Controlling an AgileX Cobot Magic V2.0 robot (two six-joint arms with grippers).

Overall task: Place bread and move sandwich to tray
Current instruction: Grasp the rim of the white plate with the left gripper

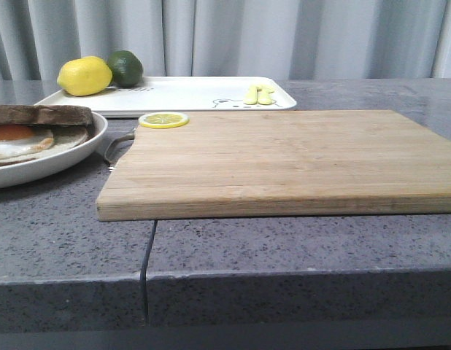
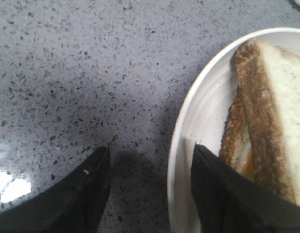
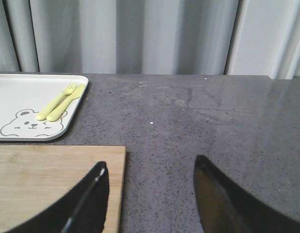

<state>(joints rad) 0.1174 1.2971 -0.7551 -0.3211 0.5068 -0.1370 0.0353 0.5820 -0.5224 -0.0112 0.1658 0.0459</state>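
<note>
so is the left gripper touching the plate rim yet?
Cannot tell. In the left wrist view the left gripper straddles the plate rim, one of its fingers overlapping the rim and sandwich, but neither contact nor a gap shows plainly.

Kitchen-style mock-up, likely a staged test bench. Evidence: speckled grey stone countertop with a seam, wooden cutting board at centre, lemon slice on its 10 o'clock corner. White tray at 11 o'clock carries a lemon, lime and yellow-green child's cutlery. Plated egg sandwich at 9 o'clock. Grey curtain backdrop at 12, not kitchen walls.
</note>
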